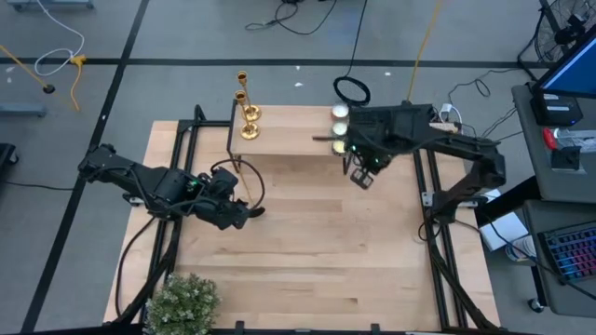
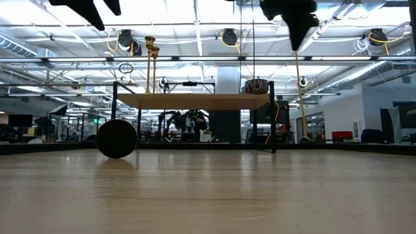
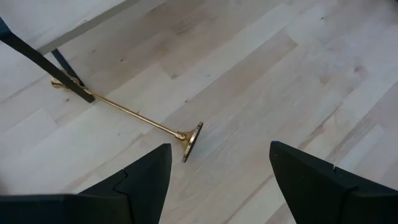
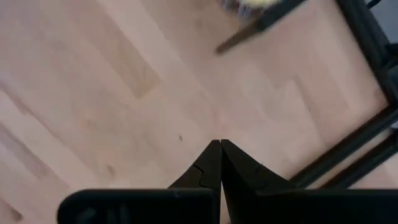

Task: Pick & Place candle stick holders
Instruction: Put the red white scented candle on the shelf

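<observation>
Two gold candle stick holders [image 1: 247, 112] stand upright on a small raised shelf [image 1: 279, 140] at the table's far side; they also show in the low view [image 2: 151, 65]. A third gold holder [image 3: 124, 112] lies on its side on the table. Its cup end is under the shelf by a black leg, and its round base [image 3: 193, 140] points toward my left gripper. My left gripper [image 3: 221, 155] hovers open and empty a little short of that base; in the high view it is left of centre [image 1: 251, 216]. My right gripper [image 4: 221, 144] is shut and empty above the table by the shelf's right end [image 1: 361, 177].
Small glowing candles [image 1: 340, 130] sit at the shelf's right end. A potted green plant [image 1: 182, 302] stands at the near left corner. The dark round disc [image 2: 117, 138] by the shelf's left leg in the low view is the lying holder's base. Black frame rails [image 1: 438, 242] run along both sides.
</observation>
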Tool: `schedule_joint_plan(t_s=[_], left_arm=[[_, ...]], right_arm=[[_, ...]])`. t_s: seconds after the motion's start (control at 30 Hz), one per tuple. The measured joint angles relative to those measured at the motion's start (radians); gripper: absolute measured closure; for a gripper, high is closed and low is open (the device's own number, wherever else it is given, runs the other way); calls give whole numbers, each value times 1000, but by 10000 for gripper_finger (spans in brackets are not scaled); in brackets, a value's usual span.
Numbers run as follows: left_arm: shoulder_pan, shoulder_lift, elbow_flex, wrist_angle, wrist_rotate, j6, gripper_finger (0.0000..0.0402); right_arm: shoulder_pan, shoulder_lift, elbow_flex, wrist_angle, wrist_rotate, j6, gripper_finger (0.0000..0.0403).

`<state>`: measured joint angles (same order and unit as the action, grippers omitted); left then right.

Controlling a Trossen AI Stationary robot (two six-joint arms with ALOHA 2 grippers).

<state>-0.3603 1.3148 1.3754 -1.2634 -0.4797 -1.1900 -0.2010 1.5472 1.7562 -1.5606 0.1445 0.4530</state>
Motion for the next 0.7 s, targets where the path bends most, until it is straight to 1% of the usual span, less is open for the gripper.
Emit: schedule_joint_plan(t_s=[0.1, 0.3, 0.37, 0.5, 0.6, 0.7], left_arm=[[0, 0, 0, 17, 0, -12, 128], [0, 0, 0, 39, 0, -18, 128], [0, 0, 0, 39, 0, -19, 128], [0, 0, 0, 38, 0, -25, 128], [0, 0, 0, 38, 0, -27, 128], [0, 0, 0, 37, -1, -23, 128]], right_arm=[[22, -52, -101, 64, -23, -19, 403], [25, -144, -270, 278, -117, -105, 403], [12, -172, -323, 356, -146, -119, 403], [-9, -224, -426, 523, -147, -160, 403], [-32, -251, -496, 621, -179, -170, 403], [-53, -264, -559, 680, -207, -168, 403]])
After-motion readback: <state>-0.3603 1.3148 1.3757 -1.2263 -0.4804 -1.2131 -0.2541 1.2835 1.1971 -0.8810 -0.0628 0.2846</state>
